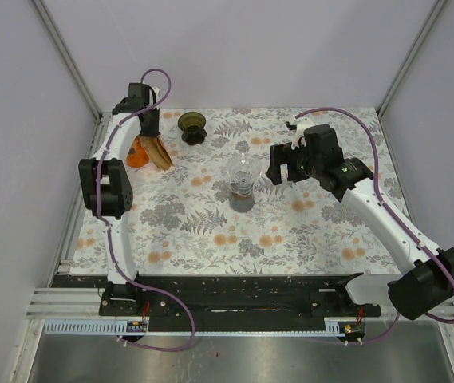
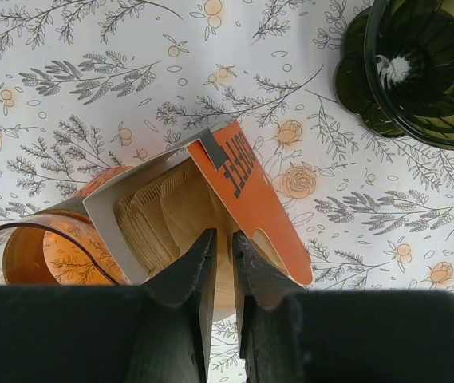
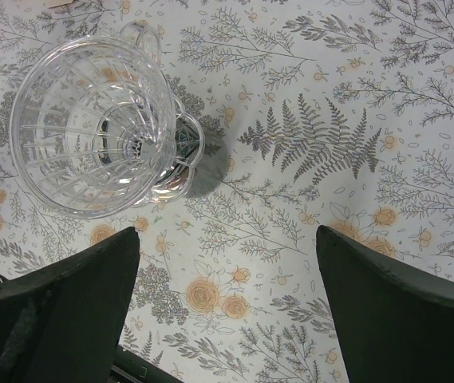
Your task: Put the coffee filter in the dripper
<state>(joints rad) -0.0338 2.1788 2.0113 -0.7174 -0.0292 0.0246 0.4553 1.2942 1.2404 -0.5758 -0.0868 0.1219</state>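
Observation:
The dark olive-green dripper (image 1: 192,126) stands at the far left of the table; the left wrist view has it at the upper right (image 2: 430,72). Just left of it an orange box (image 2: 250,191) lies open, with a stack of beige coffee filters (image 2: 159,215) fanning out. My left gripper (image 2: 225,236) reaches into the box (image 1: 153,137), its jaws nearly together on the edge of one filter. My right gripper (image 1: 278,167) hovers wide open and empty (image 3: 227,233) over the table's middle.
A clear glass dripper (image 3: 91,128) on a small carafe stands mid-table (image 1: 242,179), just left of my right gripper. An orange translucent holder (image 2: 35,255) sits against the filter box. Metal frame rails run along the table's left and right edges.

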